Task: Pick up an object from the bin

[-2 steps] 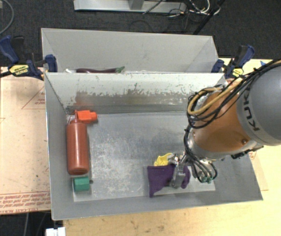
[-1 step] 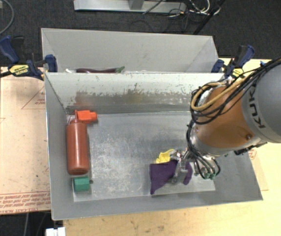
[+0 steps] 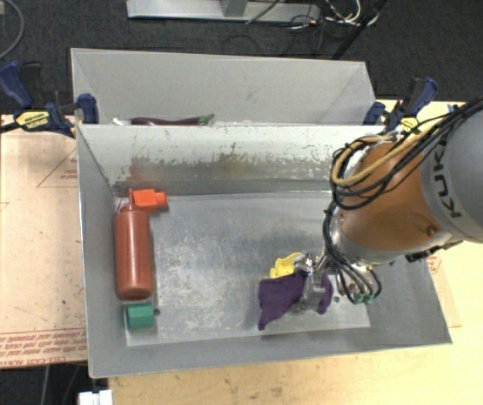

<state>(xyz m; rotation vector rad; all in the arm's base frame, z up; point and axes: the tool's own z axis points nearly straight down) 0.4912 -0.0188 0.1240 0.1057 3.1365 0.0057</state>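
Note:
My gripper is low in the bin's front right part, under the orange wrist cover. It sits right at a purple crumpled cloth-like thing, whose right end reaches the fingers. A small yellow thing lies just behind the purple one, touching it. Whether the purple thing is actually between the fingers is hidden by the gripper body.
A red-brown bottle with an orange cap lies along the bin's left wall. A small green block sits at the front left corner, just below the bottle. The arm comes in over the right rim.

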